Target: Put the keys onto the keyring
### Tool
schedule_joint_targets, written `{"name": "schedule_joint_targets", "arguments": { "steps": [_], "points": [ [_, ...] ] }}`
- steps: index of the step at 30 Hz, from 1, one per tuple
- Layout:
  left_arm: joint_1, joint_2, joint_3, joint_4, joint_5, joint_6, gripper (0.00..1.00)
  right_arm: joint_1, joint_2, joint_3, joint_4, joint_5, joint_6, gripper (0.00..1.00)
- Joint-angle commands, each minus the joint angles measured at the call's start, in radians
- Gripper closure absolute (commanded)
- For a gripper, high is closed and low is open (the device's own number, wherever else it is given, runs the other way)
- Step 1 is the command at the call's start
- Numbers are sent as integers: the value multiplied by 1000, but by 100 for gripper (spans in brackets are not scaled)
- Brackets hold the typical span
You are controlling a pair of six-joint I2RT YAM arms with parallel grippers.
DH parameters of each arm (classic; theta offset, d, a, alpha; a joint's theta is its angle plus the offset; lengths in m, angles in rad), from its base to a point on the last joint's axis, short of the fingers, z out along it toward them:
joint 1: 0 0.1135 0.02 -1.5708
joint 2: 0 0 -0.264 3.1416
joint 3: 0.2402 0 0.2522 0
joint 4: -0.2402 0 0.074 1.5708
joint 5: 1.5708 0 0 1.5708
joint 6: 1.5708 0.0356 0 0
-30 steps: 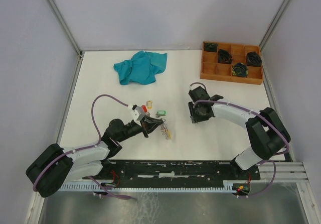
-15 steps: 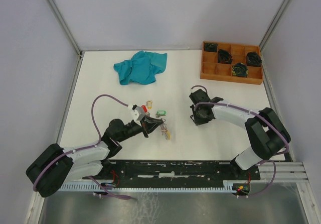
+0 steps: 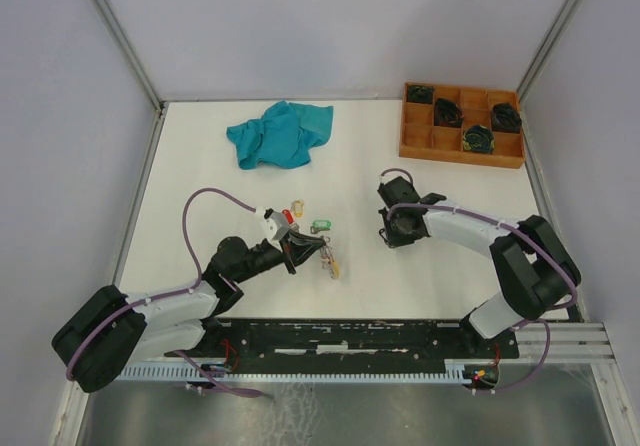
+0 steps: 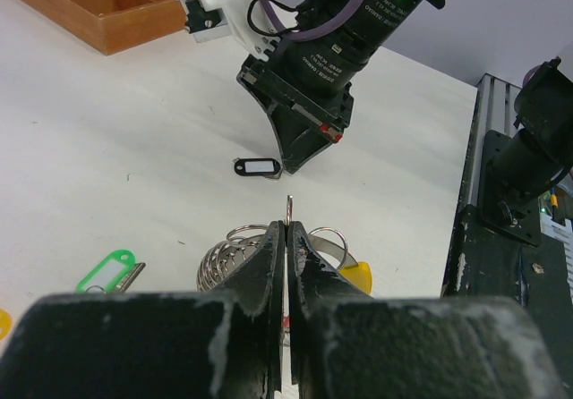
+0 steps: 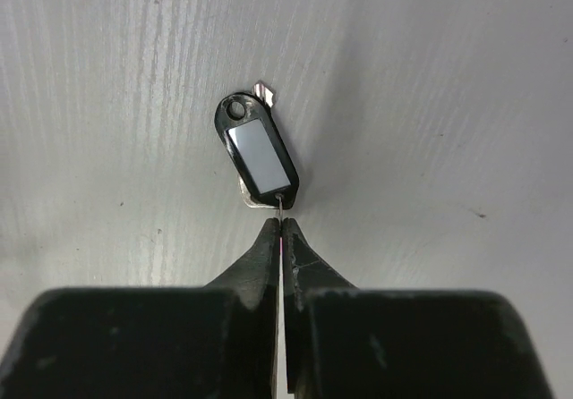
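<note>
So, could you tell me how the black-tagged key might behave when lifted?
The black-tagged key looks small and flat, so probably light. With the right gripper pinching only its thin ring, it would likely dangle and swing.

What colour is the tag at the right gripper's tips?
The tag is black with a white window; the right wrist view shows it best.

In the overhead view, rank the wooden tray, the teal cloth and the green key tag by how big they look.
1. wooden tray
2. teal cloth, nearly as large, so this order is unsure
3. green key tag, by far the smallest
</note>
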Motion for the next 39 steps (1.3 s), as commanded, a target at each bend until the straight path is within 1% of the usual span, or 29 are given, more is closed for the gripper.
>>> {"name": "schedule_joint_targets", "arguments": {
  "steps": [1, 5, 9, 12, 15, 19, 25, 31, 34, 39],
  "points": [
    [-3, -1, 40, 61, 4, 42, 97, 1, -53, 6, 12, 15, -20, 99],
    [-4, -7, 47, 59, 2, 48, 97, 1, -116, 19, -7, 15, -71, 99],
    [-4, -17, 69, 38, -2, 60, 97, -1, -192, 47, -27, -11, -160, 99],
    [-3, -19, 96, 3, -8, 72, 97, -1, -245, 73, -28, -50, -237, 99],
    [-4, -16, 126, -16, -17, 78, 97, 0, -293, 95, -22, -122, -313, 99],
    [-4, -6, 171, -49, -16, 90, 97, -1, -351, 96, 42, -177, -368, 99],
    [-4, -5, 211, -125, -9, 103, 97, 0, -401, 81, 99, -333, -451, 99],
    [-3, -20, 193, -131, -7, 122, 97, 0, -397, 121, 44, -472, -481, 99],
    [-4, -12, 199, -124, 11, 136, 97, 0, -395, 133, 31, -542, -529, 99],
    [-3, 24, 201, -60, 71, 141, 97, 0, -405, 138, 38, -636, -623, 99]
  ]
}}
